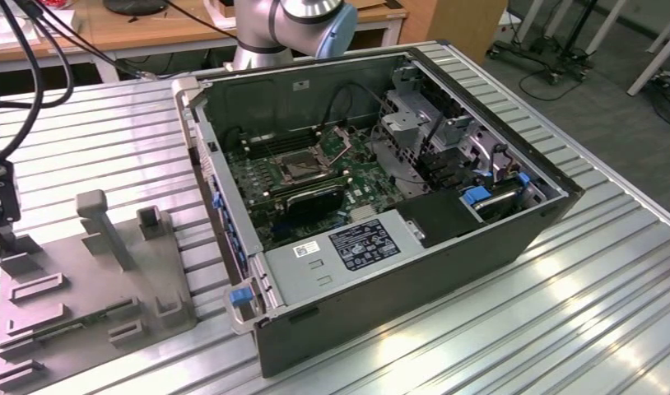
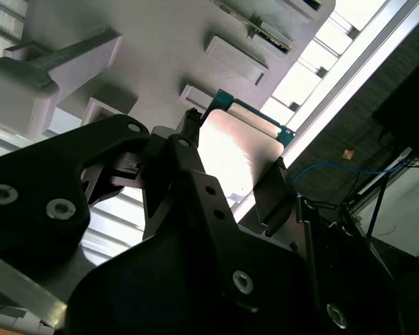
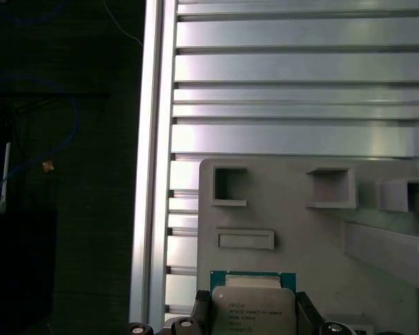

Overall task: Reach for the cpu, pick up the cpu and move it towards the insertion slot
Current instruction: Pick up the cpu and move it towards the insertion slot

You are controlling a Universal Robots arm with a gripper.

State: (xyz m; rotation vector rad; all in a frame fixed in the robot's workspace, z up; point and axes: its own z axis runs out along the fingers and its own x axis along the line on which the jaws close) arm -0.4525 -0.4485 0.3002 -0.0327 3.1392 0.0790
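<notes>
Fingers (image 2: 187, 139) pinch the cpu (image 2: 230, 150) by two opposite edges, which leaves its silvery face untouched; the claw (image 2: 232, 159) is closed on it over the grey fixture (image 3: 279, 202), with the insertion slot (image 1: 295, 169) well apart inside the open computer case (image 1: 423, 271)

Item count, all views:
- one cpu (image 3: 253, 310)
- one gripper (image 2: 234, 145) with two jaws
- one grey fixture block (image 1: 82, 321)
- one open computer case (image 1: 423, 280)
- one insertion slot (image 1: 295, 170)
- one slatted metal counter (image 1: 577, 313)
- one robot arm (image 1: 286, 25)
- one wooden desk (image 1: 148, 33)
</notes>
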